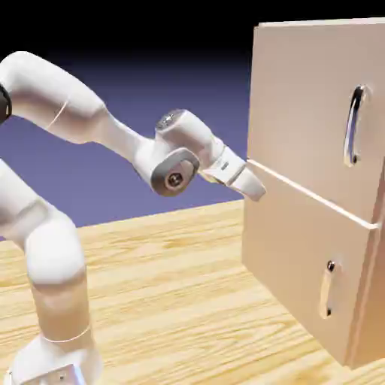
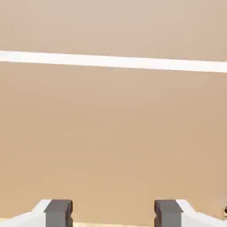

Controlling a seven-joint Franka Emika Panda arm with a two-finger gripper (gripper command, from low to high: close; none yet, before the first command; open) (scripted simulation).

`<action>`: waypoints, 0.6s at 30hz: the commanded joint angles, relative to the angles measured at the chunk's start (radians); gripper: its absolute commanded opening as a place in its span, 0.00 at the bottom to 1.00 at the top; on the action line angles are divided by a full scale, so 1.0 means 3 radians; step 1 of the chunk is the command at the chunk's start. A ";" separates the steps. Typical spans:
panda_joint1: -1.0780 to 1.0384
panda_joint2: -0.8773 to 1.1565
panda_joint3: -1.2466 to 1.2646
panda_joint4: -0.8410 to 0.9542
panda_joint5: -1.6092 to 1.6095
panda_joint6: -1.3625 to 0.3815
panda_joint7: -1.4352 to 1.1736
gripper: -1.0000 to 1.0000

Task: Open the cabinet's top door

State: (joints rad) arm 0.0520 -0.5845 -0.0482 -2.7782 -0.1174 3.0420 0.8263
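Presently the white arm's jaws (image 1: 256,188) stand wide and empty at the tall beige-pink wooden cabinet (image 1: 301,248), near the seam between doors. Its rigid top door (image 1: 301,113) likely swings stiffly — best gripped by the long, possibly slippery silver bar handle (image 1: 353,125).

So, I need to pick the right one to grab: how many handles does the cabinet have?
2. The long silver handle sits on the top door, near its right edge. The shorter handle is on the lower door. Other faces of the cabinet aren't fully visible.
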 commanded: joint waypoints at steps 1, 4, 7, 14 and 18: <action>0.0050 -0.0018 -0.0060 0.0039 -0.0145 0.0006 0.0106 0.50; 0.0198 -0.0072 -0.0238 0.0157 -0.0580 0.0025 0.0422 0.50; 0.0346 -0.0125 -0.0417 0.0275 -0.1015 0.0044 0.0738 0.50; 0.0692 -0.0251 -0.0833 0.0550 -0.2030 0.0087 0.1476 0.50; 0.0890 -0.0322 -0.1072 0.0707 -0.2610 0.0112 0.1898 0.50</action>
State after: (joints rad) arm 0.3190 -0.6811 -0.3696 -2.5662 -0.9003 3.0757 1.3957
